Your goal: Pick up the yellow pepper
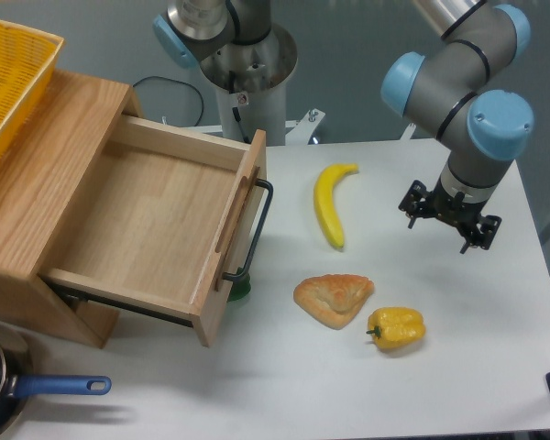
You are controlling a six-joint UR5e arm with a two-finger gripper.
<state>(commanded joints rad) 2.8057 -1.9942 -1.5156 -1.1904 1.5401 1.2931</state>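
Observation:
The yellow pepper is small, glossy and lumpy, with a short dark stem pointing left. It lies on the white table near the front right, just right of the tan pastry. My gripper hangs above the table at the right, well behind the pepper and a little to its right. It points down, its black fingers look spread apart, and nothing is between them.
A tan triangular pastry lies left of the pepper and a banana behind it. An open wooden drawer with a black handle fills the left, a green object under its front. A yellow basket sits top left, a blue-handled pan bottom left.

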